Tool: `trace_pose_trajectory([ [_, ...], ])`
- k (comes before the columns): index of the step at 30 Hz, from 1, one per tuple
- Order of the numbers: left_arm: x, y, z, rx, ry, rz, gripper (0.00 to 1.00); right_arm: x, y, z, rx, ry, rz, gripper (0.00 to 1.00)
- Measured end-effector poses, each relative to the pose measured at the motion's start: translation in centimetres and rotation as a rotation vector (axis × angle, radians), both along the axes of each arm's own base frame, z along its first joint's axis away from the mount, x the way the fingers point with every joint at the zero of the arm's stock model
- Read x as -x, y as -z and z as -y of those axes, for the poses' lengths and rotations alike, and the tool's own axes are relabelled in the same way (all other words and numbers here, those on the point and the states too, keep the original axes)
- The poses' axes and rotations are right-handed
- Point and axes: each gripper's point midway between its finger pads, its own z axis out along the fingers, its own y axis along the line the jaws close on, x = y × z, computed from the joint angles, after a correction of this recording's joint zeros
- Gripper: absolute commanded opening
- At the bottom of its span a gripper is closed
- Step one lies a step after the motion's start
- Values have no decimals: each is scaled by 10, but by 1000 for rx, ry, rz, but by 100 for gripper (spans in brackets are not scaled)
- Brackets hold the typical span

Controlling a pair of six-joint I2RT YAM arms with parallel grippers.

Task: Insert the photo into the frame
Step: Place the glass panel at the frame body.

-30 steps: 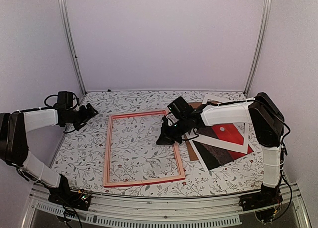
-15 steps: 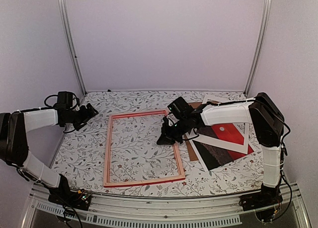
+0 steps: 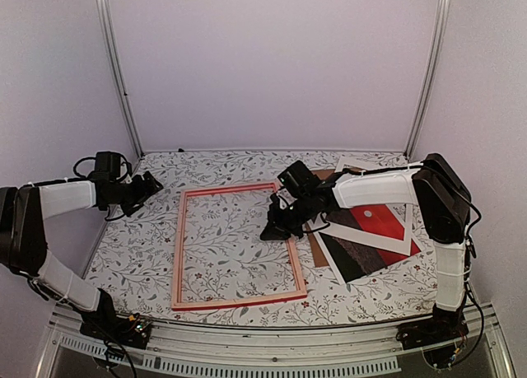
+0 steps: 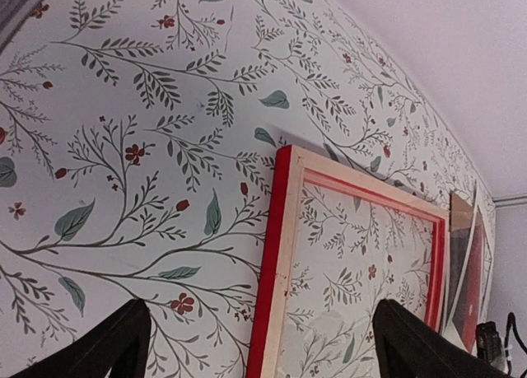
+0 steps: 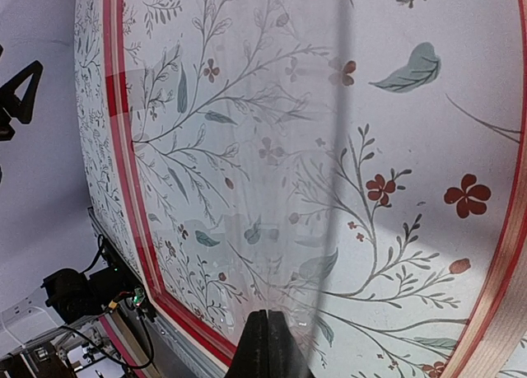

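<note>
Nothing is moving since before: the right gripper (image 3: 274,228) is staying pinched shut at the right rail of the frame (image 3: 178,246), mid-picture. The left gripper (image 3: 146,185) is hovering open at left; the photo (image 3: 380,221) is lying centre-right

Pale wood frame (image 4: 278,254), red-painted edges, matt floral table cover (image 4: 148,147), glossy transparent sheet (image 5: 247,147)

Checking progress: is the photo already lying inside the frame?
No, the photo lies to the right of the frame, outside its rails.
</note>
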Motion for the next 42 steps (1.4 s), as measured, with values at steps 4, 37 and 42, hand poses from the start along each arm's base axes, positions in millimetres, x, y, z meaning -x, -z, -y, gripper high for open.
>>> trace_pose_trajectory([
  [4, 0, 0, 0, -1, 1, 0, 96, 1, 0, 0, 3, 0, 1, 0],
  [37, 0, 0, 0, -1, 1, 0, 96, 3, 1, -2, 11, 4, 4, 0],
  [42, 0, 0, 0, -1, 1, 0, 96, 3, 1, -2, 11, 4, 4, 0],
])
